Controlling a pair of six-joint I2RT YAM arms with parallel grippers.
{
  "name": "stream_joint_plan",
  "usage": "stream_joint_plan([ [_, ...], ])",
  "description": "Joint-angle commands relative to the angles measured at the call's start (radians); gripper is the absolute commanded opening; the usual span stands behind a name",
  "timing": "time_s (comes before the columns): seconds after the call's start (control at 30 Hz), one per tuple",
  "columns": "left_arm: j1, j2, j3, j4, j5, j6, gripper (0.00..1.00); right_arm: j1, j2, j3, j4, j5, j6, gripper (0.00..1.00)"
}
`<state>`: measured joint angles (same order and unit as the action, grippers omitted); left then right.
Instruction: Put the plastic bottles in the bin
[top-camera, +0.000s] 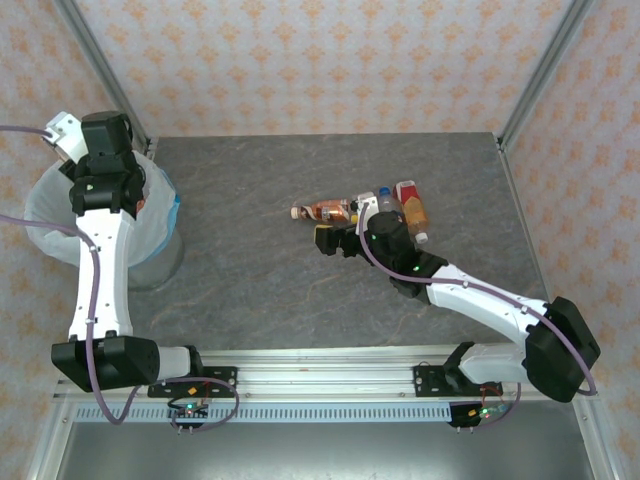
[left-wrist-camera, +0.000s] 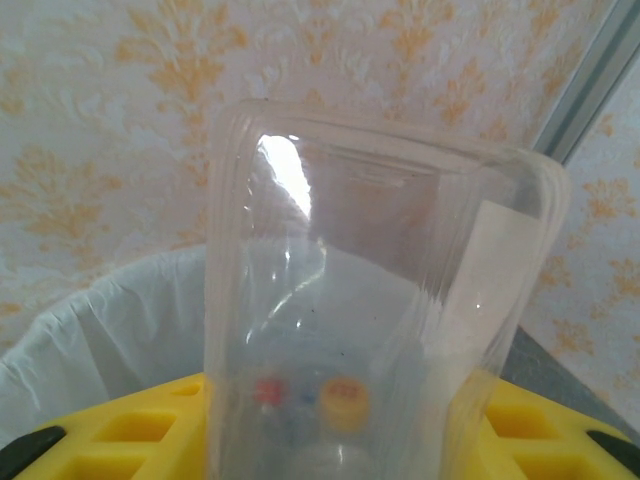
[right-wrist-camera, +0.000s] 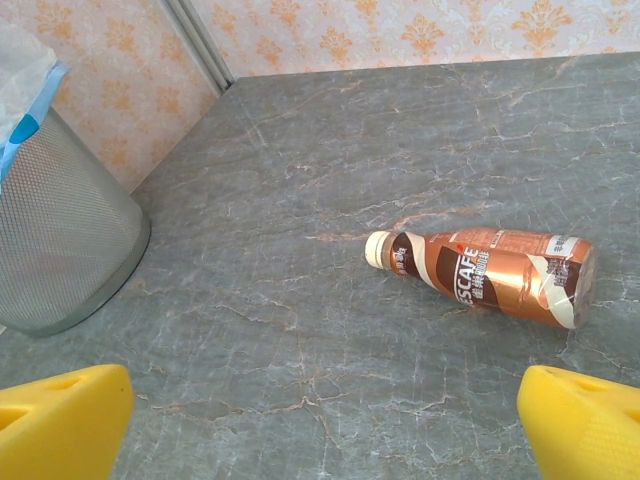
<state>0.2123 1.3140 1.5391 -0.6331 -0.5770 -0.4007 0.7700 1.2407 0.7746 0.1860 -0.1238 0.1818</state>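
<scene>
The left claw (left-wrist-camera: 335, 445) is narrowed around a clear bottle (left-wrist-camera: 380, 290). Its yellow fingers (left-wrist-camera: 130, 430) pinch the body at the bottom of the left wrist frame, and the bottle's base points away from the lens. The bottle hangs above the bin (left-wrist-camera: 110, 320), whose white bag liner spreads across the lower left of that frame. Through the clear plastic show what look like a red cap (left-wrist-camera: 268, 390) and an orange cap (left-wrist-camera: 343, 400), probably on bottles lying inside the bin. In the overhead view the left arm (top-camera: 100, 260) reaches to the upper left, so its wrist sits over the bin's mouth, a position from which a release should drop the bottle straight in. The step in hand looks like the let-go, which calls only for the fingers to part.

The right claw (right-wrist-camera: 325, 425) stands wide with nothing between its fingertips (right-wrist-camera: 60, 420), which show as yellow corners at the bottom of the right wrist frame. It sits well above the grey surface (top-camera: 260, 290), facing a brown bottle (right-wrist-camera: 490, 275) that lies on its side at the right centre of that frame, cap toward the left. The wide spread suits a bottle body lying flat. The bottle is ahead and off to the right of the gap, so the claw does not look lined up yet. In the overhead view the other bottles (top-camera: 412, 212) lie bunched just beside the brown one in the middle of the surface, well apart from the bin, so several trips likely remain.
</scene>
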Motion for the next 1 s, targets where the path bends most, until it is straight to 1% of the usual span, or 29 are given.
stream_joint_plan([
  [0.0,0.018,0.010,-0.007,-0.049,0.016,-0.061,0.01,0.008,-0.016,0.007,0.000,0.013,-0.007,0.99],
  [0.03,0.018,0.014,-0.004,-0.062,0.023,-0.070,0.05,0.009,-0.019,0.008,-0.002,0.013,-0.010,0.99],
  [0.07,0.019,0.019,0.000,-0.076,0.037,-0.076,0.13,0.009,-0.019,0.008,-0.005,0.016,-0.009,0.99],
  [0.1,0.020,0.022,0.006,-0.084,0.056,-0.078,0.37,0.009,-0.021,0.006,-0.006,0.016,-0.011,0.99],
  [0.13,0.020,0.024,0.012,-0.094,0.075,-0.081,0.76,0.009,-0.023,0.006,-0.006,0.018,-0.012,0.99],
  [0.17,0.019,0.025,0.018,-0.108,0.084,-0.099,0.99,0.009,-0.025,0.003,-0.006,0.020,-0.012,0.99],
  [0.3,0.019,0.030,0.053,-0.133,0.170,-0.104,1.00,0.009,-0.026,-0.003,-0.003,0.023,-0.010,0.99],
  [0.4,0.019,0.025,0.061,-0.109,0.314,-0.086,1.00,0.009,-0.026,-0.005,-0.003,0.030,-0.006,0.99],
  [0.47,0.020,0.020,0.064,-0.086,0.429,-0.077,1.00,0.009,-0.026,-0.007,-0.003,0.050,-0.001,0.99],
  [0.57,0.018,0.022,0.080,-0.079,0.560,-0.079,1.00,0.009,-0.025,-0.013,-0.004,0.083,0.000,0.99],
  [0.7,0.018,0.006,0.081,-0.059,0.676,-0.086,1.00,0.009,-0.020,-0.012,-0.020,0.125,0.009,0.99],
  [0.83,0.015,-0.033,0.045,0.016,0.837,-0.082,1.00,0.002,-0.022,-0.006,-0.072,0.222,0.048,0.99],
  [0.9,0.007,-0.049,0.028,0.043,0.893,-0.085,1.00,-0.014,-0.027,-0.008,-0.093,0.241,0.057,0.99],
  [0.97,-0.013,-0.061,0.017,0.052,0.911,-0.084,1.00,-0.039,-0.027,-0.001,-0.132,0.244,0.072,0.99],
])
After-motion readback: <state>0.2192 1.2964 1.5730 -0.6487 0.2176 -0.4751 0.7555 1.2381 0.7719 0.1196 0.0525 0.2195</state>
